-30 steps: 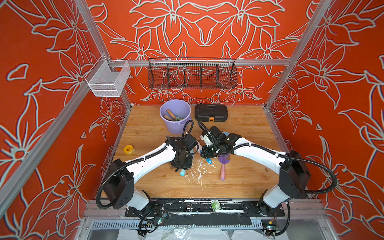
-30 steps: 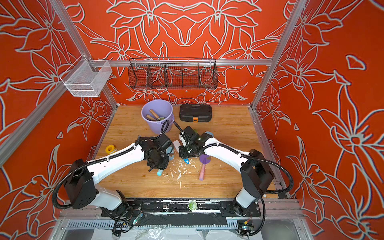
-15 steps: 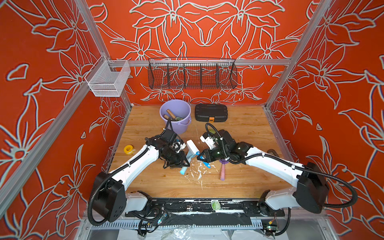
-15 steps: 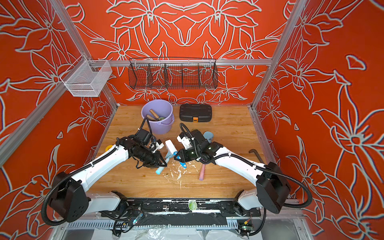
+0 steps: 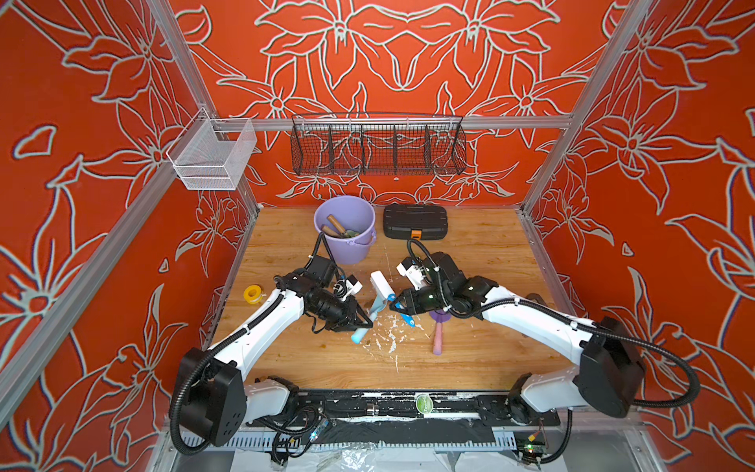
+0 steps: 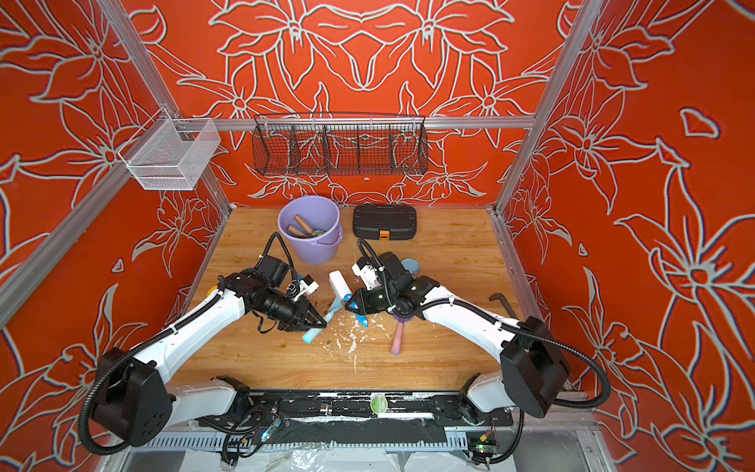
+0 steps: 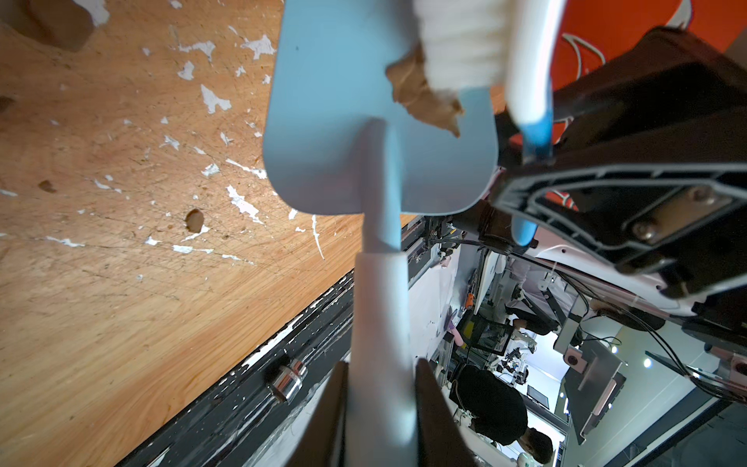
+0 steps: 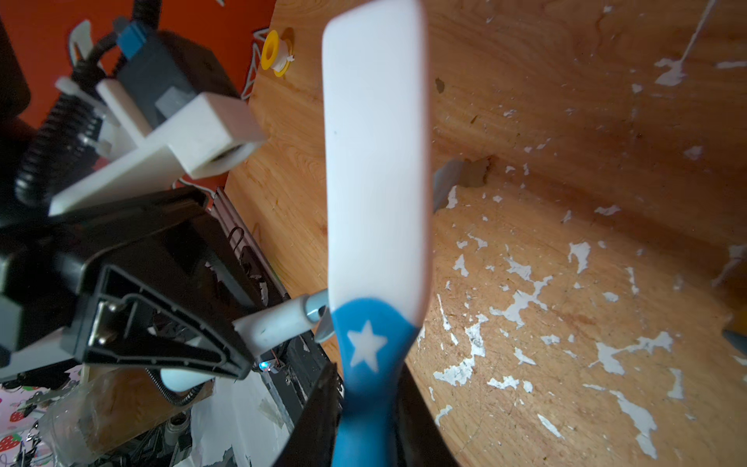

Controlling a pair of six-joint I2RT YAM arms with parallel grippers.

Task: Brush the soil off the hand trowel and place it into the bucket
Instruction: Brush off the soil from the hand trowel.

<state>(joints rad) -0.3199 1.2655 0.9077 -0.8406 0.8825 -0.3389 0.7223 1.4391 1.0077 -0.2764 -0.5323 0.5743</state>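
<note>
Trowel [image 7: 343,121] cleaning looks to be mid-way, not finished. The left fingers [image 7: 432,420] are clamped on its pale handle and hold the light-blue blade off the surface [image 5: 490,253], near the middle and well short of the bucket [image 5: 347,249]. The right fingers [image 8: 319,428] are clamped on the blue end of the brush [image 8: 376,161], whose white head is laid against the blade.

In the left wrist view a tan-brown clump of soil [image 7: 422,101] still clings to the blade right at the bristles, so that lump at least has yet to come off. The rest of the face shown there looks clean. The other face is hidden in every view, so I cannot tell whether more is stuck there. A few brown crumbs [image 7: 195,220] lie on the wood below, among white flecks, which suggests some soil has already been knocked loose.

What is left, as I judge it:
- sweep the last clump clear of the blade
- draw the brush away
- carry the trowel back to the bucket and let go of it inside

The bucket stands upright at the back of the surface and already holds wooden-handled tools [image 5: 337,224], so there is less room for this one. A purple trowel [image 5: 438,337] lies on the wood just beside the right arm.
</note>
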